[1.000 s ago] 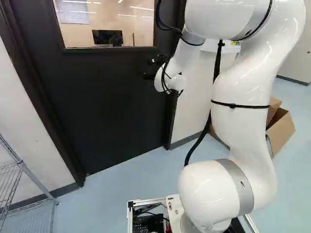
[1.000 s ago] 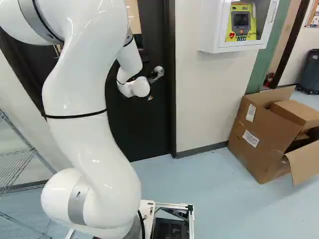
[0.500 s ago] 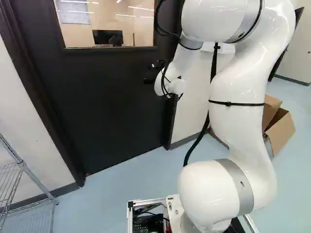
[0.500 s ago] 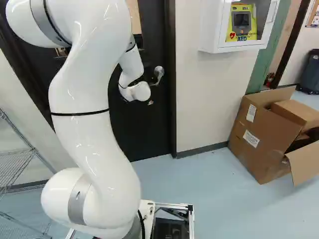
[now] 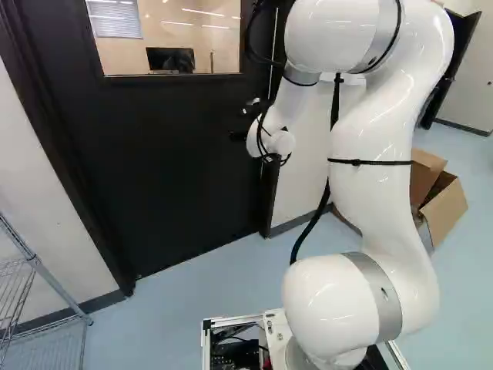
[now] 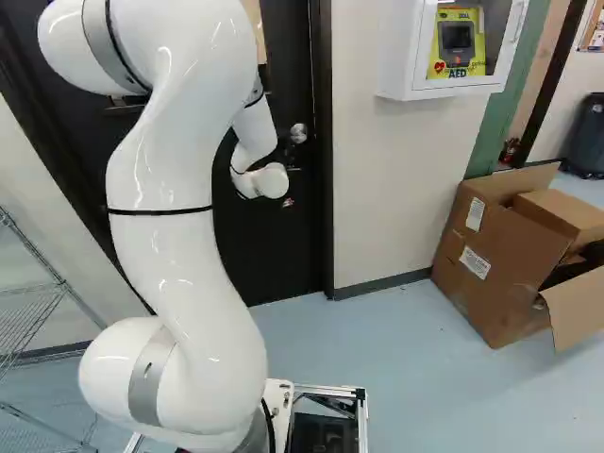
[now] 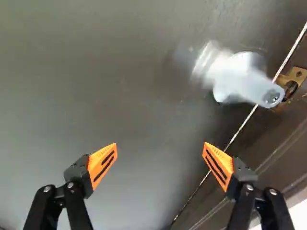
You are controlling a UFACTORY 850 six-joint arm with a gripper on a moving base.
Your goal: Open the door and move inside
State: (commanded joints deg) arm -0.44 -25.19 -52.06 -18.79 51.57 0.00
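My gripper (image 5: 239,136) shows as a small dark part beside the white wrist in the left base view, just below the handle. In the wrist view the gripper (image 7: 160,155) stands open, its orange-padded fingers wide apart with nothing between them. Facing it is the dark door (image 7: 129,96) (image 5: 169,169), which has a window. Its silver handle (image 7: 244,79) (image 6: 298,132) is ahead of the gripper, off toward the frame side, untouched and partly blurred. A thin light line separates door and frame; I cannot tell whether the door is ajar.
A brass strike plate (image 7: 295,75) sits on the dark frame beside the handle. Wire shelving (image 5: 23,285) stands left of the door. Right of it are a white wall, an AED cabinet (image 6: 401,57) and an open cardboard box (image 6: 491,255) on the floor.
The upper arm has shifted left in the left base view and right in the right base view. The wrist has lowered slightly, and the handle shows more separately from it. The base has not moved.
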